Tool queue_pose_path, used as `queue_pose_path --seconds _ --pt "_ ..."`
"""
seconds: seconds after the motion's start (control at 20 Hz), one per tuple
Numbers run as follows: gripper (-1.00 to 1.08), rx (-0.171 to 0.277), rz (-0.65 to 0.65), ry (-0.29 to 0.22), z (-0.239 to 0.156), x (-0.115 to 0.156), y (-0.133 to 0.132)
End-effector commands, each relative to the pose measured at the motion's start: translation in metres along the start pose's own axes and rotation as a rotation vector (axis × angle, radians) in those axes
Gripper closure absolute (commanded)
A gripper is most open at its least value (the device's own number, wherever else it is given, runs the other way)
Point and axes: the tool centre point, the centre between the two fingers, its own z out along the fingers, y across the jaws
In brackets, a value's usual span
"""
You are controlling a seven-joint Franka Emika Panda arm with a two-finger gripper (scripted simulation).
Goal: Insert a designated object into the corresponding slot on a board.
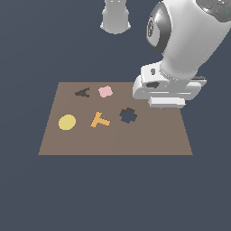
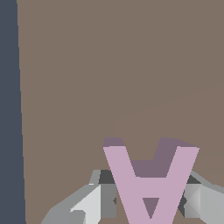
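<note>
I am looking at a simulated tabletop scene with one white robot arm over a flat brown board (image 1: 149,140). In the wrist view, the lilac A-shaped block (image 2: 151,183) sits between the two grey fingers (image 2: 94,203) of the gripper (image 2: 148,197), one finger on each side of it, so I judge the jaws are closed on the block. In the exterior view the block is almost wholly hidden beneath the gripper (image 1: 163,104), low over the board near its far edge on the exterior view's right.

The dark A-shaped slot (image 1: 82,93) is empty, near the far edge on the exterior view's left, well apart from the gripper. Beside it lies a pink flower piece (image 1: 105,91); nearer are a yellow disc (image 1: 67,122), an orange T piece (image 1: 100,120) and a dark flower-shaped hole (image 1: 128,115).

My judgement: the pick-up looks done; carrying the block across, lining it up and inserting it remain.
</note>
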Motion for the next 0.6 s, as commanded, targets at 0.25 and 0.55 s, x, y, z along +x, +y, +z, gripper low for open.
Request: queue_pose_path --seconds 0.25,0.55 --pt "1.08 0.0 -0.264 0.001 -0.001 -0.041 0.03" --pt "1.08 0.0 -0.471 0.0 -0.002 -0.067 0.061"
